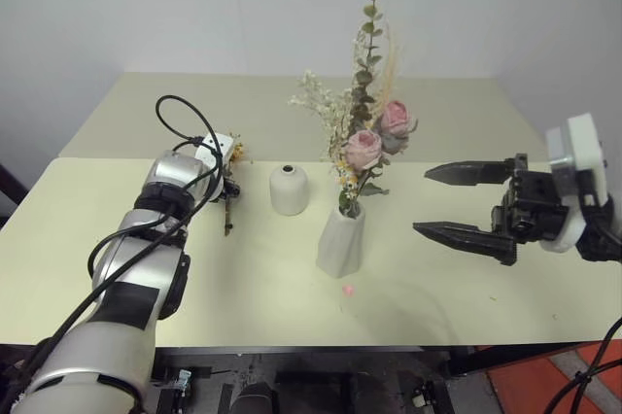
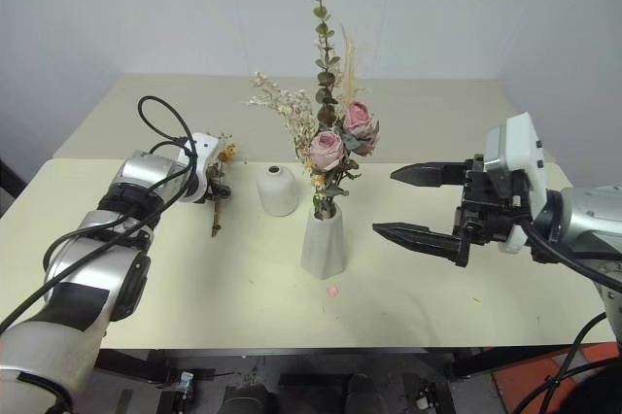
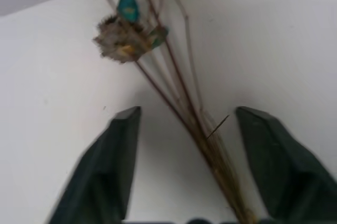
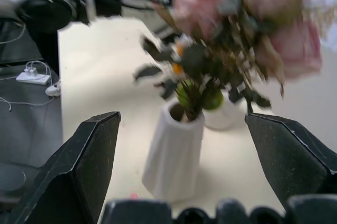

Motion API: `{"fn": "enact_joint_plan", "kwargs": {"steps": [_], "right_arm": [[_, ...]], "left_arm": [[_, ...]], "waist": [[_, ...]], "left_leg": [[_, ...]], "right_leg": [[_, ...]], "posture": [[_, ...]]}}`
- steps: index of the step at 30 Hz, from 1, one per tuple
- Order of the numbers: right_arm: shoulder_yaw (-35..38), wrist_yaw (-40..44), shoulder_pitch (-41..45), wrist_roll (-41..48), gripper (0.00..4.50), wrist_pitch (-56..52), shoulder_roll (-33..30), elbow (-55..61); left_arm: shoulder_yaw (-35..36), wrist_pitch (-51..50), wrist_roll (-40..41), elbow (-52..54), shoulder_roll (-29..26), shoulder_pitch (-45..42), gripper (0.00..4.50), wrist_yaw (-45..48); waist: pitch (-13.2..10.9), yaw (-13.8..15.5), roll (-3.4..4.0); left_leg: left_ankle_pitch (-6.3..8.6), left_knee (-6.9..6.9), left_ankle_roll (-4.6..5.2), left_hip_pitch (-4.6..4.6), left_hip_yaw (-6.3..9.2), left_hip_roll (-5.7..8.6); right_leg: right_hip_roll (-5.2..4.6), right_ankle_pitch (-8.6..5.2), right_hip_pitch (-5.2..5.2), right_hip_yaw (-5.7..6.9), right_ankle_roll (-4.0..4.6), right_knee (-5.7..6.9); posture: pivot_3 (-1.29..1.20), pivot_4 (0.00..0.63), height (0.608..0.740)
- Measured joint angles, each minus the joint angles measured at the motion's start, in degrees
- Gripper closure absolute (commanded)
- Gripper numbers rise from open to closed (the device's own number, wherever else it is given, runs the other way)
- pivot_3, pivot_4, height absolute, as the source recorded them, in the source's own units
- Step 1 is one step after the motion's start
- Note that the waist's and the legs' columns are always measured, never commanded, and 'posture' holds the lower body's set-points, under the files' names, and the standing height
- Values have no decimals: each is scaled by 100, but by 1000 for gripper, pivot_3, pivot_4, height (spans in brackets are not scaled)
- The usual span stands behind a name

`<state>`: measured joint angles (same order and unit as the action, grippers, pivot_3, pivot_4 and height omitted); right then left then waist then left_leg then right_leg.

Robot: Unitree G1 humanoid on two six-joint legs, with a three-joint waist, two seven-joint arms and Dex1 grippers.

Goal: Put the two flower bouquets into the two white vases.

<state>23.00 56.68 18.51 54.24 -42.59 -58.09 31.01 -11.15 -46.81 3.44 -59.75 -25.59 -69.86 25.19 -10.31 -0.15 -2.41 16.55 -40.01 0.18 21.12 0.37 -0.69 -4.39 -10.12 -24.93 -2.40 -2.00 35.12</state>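
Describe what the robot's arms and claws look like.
Both arms are silver-grey shells with black joint bands. Loose black cables loop over the left arm. The right arm ends in a white wrist block and a black mechanism. The right claw and left claw each have two black, tapering, pointed fingers.

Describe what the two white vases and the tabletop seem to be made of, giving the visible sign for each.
Short round vase: probably unglazed ceramic; matte white, no glare. Tall faceted vase, holding the large bouquet: likely ceramic or plaster too; crisp ridges, dull white surface, though moulded plastic cannot be ruled out. Tabletop: smooth pale yellow-green laminate or painted board, judging by its even colour and soft sheen.
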Motion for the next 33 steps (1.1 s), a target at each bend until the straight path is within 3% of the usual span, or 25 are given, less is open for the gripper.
{"fn": "enact_joint_plan", "kwargs": {"steps": [6, 7, 13, 18, 23, 28, 33], "right_arm": [[40, 59, -110, 54, 0, -30, -157, -70], [53, 79, -143, 66, 0, -34, -195, -73], [92, 215, -188, 118, 0, -50, -296, -237], [-24, 62, -209, 91, 0, -52, -103, -353], [-188, -162, -177, -4, 0, -42, 184, -469], [-385, -431, -53, -273, 0, -17, 374, -714], [-617, -567, 244, -685, 0, 48, 467, -1204]], "left_arm": [[178, 26, -121, -205, 71, -82, 4357, 82], [216, 2, -128, -189, 59, -73, 4457, 84], [991, 218, 60, 442, -134, 491, 4457, -235], [2173, 1072, 1000, 2550, -158, 1725, 4457, 195], [2935, 1426, 2131, 4072, -134, 1923, 4457, 1016], [3006, 1483, 2866, 4404, -90, 1917, 4457, 1979], [2859, 1706, 3059, 4176, 208, 1603, 4457, 2440]], "waist": [[3, -58, -1], [3, -73, -1], [3, -118, -1], [2, -50, -2], [3, 36, -2], [3, 43, -2], [3, 31, -2]], "left_leg": [[0, 1, 0, -2, 1, -1], [0, 1, 0, -2, 1, -1], [0, 2, 0, 2, -1, -7], [0, 0, -1, 26, 1, -10], [0, -8, -1, 28, 1, -3], [0, -10, -1, 14, -1, -3], [0, -13, 0, 18, -1, -2]], "right_leg": [[2, 0, 1, -2, -3, 3], [2, 0, 0, -3, -3, 3], [2, 2, -13, -6, -2, 11], [-3, 7, -35, -1, -1, 14], [-6, 13, -23, 1, -9, 0], [-2, 12, -14, 0, -9, -6], [-1, 12, -14, 0, -9, -10]], "posture": [[0, 150, 740], [0, 150, 740], [0, 150, 740], [0, 150, 740], [0, 150, 740], [0, 150, 740], [0, 150, 740]]}}
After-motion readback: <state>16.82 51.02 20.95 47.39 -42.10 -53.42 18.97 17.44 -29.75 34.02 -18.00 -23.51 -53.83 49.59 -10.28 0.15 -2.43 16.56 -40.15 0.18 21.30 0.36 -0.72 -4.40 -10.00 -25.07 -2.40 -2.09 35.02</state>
